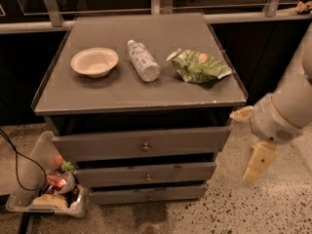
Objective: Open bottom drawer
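The bottom drawer [146,195] is the lowest and thinnest of three grey drawer fronts on the cabinet, with a tiny round knob [149,197] at its centre. It sits pushed in, under the middle drawer [146,173] and the top drawer [141,143]. My gripper [255,164] hangs cream-coloured from the pale arm [287,111] to the right of the cabinet, at about the height of the middle drawer. It is apart from the drawers and holds nothing that I can see.
On the cabinet top [97,94] lie a white bowl [94,61], a plastic bottle [143,60] on its side and a green snack bag [197,66]. A clear bin of rubbish [46,189] and a black cable [17,165] are on the floor at the left. A rail [29,27] runs behind.
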`<state>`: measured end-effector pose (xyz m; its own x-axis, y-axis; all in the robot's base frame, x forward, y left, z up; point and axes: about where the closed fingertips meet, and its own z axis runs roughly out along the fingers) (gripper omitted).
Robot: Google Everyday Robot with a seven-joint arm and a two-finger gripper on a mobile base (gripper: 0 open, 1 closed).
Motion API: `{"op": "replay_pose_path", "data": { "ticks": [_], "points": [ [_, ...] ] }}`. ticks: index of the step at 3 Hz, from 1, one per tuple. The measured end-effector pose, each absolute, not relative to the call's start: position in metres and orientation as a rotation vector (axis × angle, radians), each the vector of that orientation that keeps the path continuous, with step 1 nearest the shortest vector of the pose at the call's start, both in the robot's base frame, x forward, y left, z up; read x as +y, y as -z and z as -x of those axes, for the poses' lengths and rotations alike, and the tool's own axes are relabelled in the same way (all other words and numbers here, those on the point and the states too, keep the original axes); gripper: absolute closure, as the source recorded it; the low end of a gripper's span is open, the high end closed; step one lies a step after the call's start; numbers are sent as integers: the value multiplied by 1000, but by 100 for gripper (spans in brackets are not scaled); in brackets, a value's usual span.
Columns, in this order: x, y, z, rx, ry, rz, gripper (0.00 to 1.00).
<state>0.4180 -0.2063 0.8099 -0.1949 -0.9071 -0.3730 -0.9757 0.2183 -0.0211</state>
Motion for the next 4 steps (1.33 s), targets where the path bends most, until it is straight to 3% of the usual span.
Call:
{"op": "replay_pose_path", "data": {
  "ticks": [1,4],
  "points": [
    [-203,-772,-392,2062,-436,1677,0],
    [-193,-729,-388,2056,-422,1609,0]
  ]
}}
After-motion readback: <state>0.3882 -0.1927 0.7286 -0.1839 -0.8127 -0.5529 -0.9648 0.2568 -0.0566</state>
